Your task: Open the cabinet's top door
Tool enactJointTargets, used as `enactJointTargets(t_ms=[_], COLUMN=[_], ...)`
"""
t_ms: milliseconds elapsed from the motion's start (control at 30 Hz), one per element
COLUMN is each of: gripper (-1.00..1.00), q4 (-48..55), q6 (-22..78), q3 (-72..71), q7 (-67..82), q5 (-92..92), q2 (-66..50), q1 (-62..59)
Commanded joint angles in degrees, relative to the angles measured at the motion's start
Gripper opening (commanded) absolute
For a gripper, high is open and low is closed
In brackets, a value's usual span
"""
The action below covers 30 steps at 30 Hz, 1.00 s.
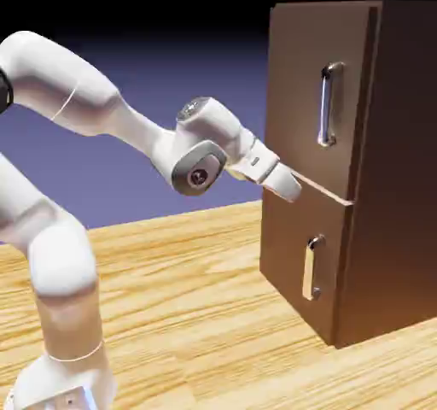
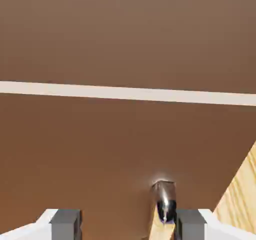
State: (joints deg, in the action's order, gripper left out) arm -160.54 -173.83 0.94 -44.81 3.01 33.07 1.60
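**Gripper at the seam between the two doors**

The light wooden table (image 1: 188, 289) with visible grain carries the tall dark brown wooden cabinet (image 1: 388, 186), which stands at approx. 3 o'clock in the exterior view; behind is a plain blue-violet backdrop (image 1: 171, 49). The top door (image 1: 299, 84), a flat brown panel w/ a long vertical silver bar handle (image 1: 328, 105), sits above the lower door (image 1: 290, 246) w/ its shorter silver handle (image 1: 312, 267); both look closed.

The white two-finger gripper (image 1: 290, 186) is very near the cabinet front at the seam, at 7 o'clock from the long handle; contact I cannot tell.

Hand view only: the fingers (image 2: 66, 223) stand well apart and hold nothing, a pale line (image 2: 125, 92) crosses the brown wood, and one silver handle end (image 2: 165, 199) shows just beside the right finger.

Left of the cabinet the table has free room; table wood also shows at 4 o'clock in the hand view.
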Motion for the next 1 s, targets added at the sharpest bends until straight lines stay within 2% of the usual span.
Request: enactJointTargets(t_ms=[0,967], gripper=[0.0,0.0], q4=[0.4,11.4], q6=[0.1,4.3], q3=[0.8,23.3], q7=[-2.0,-58.6], q5=[2.5,74.8], q2=[0.3,10.2], q1=[0.8,22.7])
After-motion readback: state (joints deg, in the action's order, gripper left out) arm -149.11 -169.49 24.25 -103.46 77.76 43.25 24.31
